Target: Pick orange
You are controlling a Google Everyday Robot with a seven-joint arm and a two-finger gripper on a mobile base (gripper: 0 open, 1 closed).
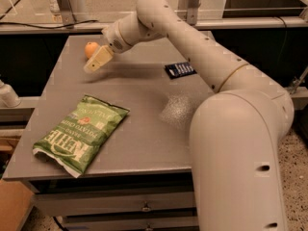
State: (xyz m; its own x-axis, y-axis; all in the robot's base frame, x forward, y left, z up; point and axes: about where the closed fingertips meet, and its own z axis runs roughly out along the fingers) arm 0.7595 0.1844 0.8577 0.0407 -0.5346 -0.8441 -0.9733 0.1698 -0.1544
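The orange [91, 48] is a small round fruit on the grey table [144, 124] near its far left corner. My gripper [97, 61] reaches over the table from the right on the long white arm. Its tan fingers sit just in front of and right beside the orange, partly overlapping it in the camera view. I cannot tell whether it touches the fruit.
A green chip bag [79, 133] lies at the table's front left. A small dark packet [179, 70] lies at the back right, under the arm. A railing and posts run behind the table. The arm's big white body fills the right foreground.
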